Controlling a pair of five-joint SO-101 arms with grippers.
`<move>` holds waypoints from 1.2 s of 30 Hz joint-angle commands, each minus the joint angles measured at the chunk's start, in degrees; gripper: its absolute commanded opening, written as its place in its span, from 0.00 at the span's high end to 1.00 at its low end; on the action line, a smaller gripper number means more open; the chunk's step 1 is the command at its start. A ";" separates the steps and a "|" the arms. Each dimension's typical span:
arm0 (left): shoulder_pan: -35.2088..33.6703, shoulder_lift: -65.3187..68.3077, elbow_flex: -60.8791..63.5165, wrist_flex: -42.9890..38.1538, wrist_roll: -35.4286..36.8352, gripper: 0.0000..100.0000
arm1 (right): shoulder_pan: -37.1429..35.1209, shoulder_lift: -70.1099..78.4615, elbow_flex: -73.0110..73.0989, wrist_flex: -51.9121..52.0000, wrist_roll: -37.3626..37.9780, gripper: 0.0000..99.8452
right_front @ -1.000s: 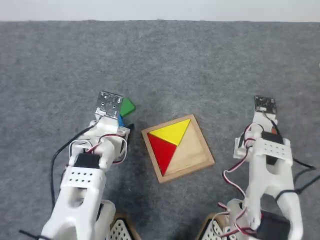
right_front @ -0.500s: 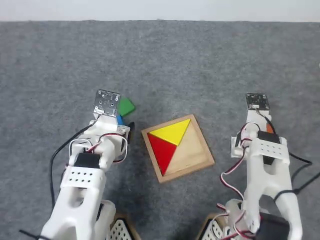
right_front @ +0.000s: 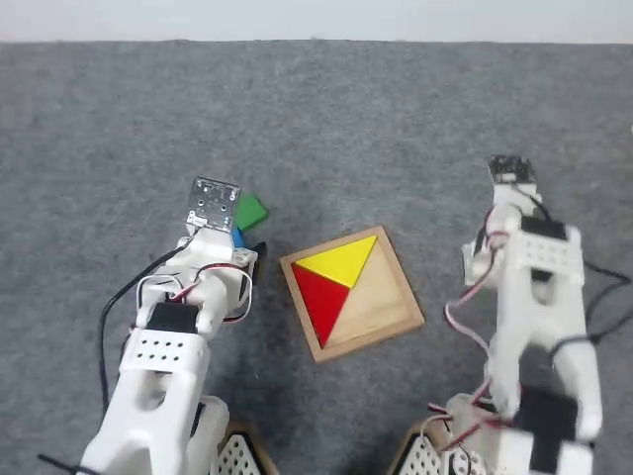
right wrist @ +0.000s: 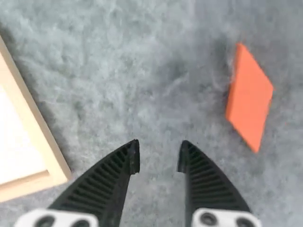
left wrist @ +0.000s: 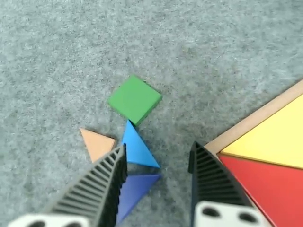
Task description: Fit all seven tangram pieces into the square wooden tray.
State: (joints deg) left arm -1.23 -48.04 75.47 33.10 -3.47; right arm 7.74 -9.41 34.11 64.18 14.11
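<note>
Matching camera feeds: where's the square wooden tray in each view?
High view: the square wooden tray lies centre, rotated, between the arms.
Left wrist view: its corner pokes in beside the left tool, yellow triangular piece inside.
Right wrist view: a bare corner, across the right tool from the orange parallelogram piece.
Shared landmark: grey felt surface everywhere; yellow piece links high and left wrist views.

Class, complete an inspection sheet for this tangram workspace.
Surface: grey felt mat.
Job's things: wooden tray holds yellow triangle and red triangle; green square, light blue triangle, dark blue triangle, tan triangle, orange parallelogram loose on the mat.
Clutter: nothing seen.
Grippers: left gripper open over the blue triangles; right gripper open, empty, near the parallelogram.
Cables: wires looped along both arms.
Surroundings: pale strip beyond the mat.
</note>
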 commanded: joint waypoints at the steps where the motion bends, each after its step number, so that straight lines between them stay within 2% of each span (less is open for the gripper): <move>1: -0.35 -1.23 -1.54 -0.26 -0.62 0.80 | -0.31 7.52 -9.32 1.10 0.79 0.81; 6: 0.00 -1.23 -1.10 -0.44 -0.62 0.80 | 4.35 15.87 -16.18 0.57 0.79 0.81; 12: 0.00 -1.23 -1.01 -0.44 -0.70 0.80 | 10.42 17.63 -20.75 0.57 2.99 0.81; 17: 0.00 -1.23 -1.10 -0.35 -0.70 0.80 | 11.21 22.73 -23.12 0.57 7.03 0.81; 23: 0.00 -1.23 -1.10 -0.35 -0.70 0.80 | 11.30 31.87 -28.40 1.10 7.30 0.81; 31: 0.00 -1.23 -1.10 -0.35 -0.70 0.80 | 18.51 38.90 -35.69 1.19 7.56 0.81; 36: 0.00 -1.23 -1.10 -0.44 -0.70 0.80 | 19.03 39.60 -35.96 1.19 9.93 0.81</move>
State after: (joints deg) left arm -1.14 -48.04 75.47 33.10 -3.56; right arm 23.30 28.66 0.18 65.49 22.73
